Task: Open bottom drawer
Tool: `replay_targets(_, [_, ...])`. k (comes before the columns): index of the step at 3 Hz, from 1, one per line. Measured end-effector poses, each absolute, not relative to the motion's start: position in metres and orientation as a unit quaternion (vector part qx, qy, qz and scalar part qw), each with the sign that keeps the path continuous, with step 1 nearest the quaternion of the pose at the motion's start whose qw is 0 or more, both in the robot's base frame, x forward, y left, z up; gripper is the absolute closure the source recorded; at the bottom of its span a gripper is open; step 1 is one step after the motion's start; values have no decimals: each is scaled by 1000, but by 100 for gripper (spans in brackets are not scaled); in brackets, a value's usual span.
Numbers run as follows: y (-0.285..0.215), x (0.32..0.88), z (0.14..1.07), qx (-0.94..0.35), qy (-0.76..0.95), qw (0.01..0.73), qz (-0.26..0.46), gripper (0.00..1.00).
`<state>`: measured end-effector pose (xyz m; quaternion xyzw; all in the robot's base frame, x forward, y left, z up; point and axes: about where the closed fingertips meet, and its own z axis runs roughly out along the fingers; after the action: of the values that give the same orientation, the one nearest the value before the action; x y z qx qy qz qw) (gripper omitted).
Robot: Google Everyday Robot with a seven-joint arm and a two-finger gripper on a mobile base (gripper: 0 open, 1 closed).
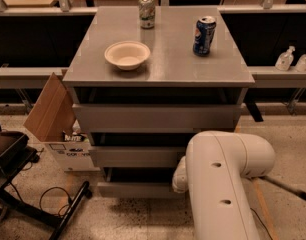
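We are looking at the grey cabinet (163,69) with its three handle-less fronts; the bottom drawer (135,189) is sitting lowest, near the floor, under a dark gap; the middle drawer (138,156) and top drawer (155,116) are lying above it. The gripper (178,179) is sitting at the tip of the white arm (223,184), just right of the middle of the bottom drawer's front and mostly hidden behind the arm's shell; we cannot tell whether it is released, clenched, or grasping the drawer's edge.

We are judging several risks from here. The front is offering no handle, so any hold is depending on a thin lip or on friction, and we are expecting a slip if the pull is coming too fast or at an angle. The contact is sitting a little right of centre, so an off-centre pull is likely skewing the tray and jamming it in its runners. If the grip is catching too high, it may be dragging the middle drawer instead. A jerk may be rocking the cabinet, and then the bowl (127,54), the blue can (204,35) and the green can (147,11) on top are standing to slide or tip. The arm itself is blocking our view of the contact, so a missed grasp may be going unnoticed. At the left, the cardboard box (50,109) is standing close to the drawer's corner and may be snagging it.
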<state>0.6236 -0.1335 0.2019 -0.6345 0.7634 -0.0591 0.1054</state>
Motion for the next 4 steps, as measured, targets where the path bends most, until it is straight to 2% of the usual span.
replay_targets(1, [-133, 624, 201, -635, 763, 105, -59, 82])
replay_targets(4, [-133, 620, 197, -635, 763, 103, -57, 13])
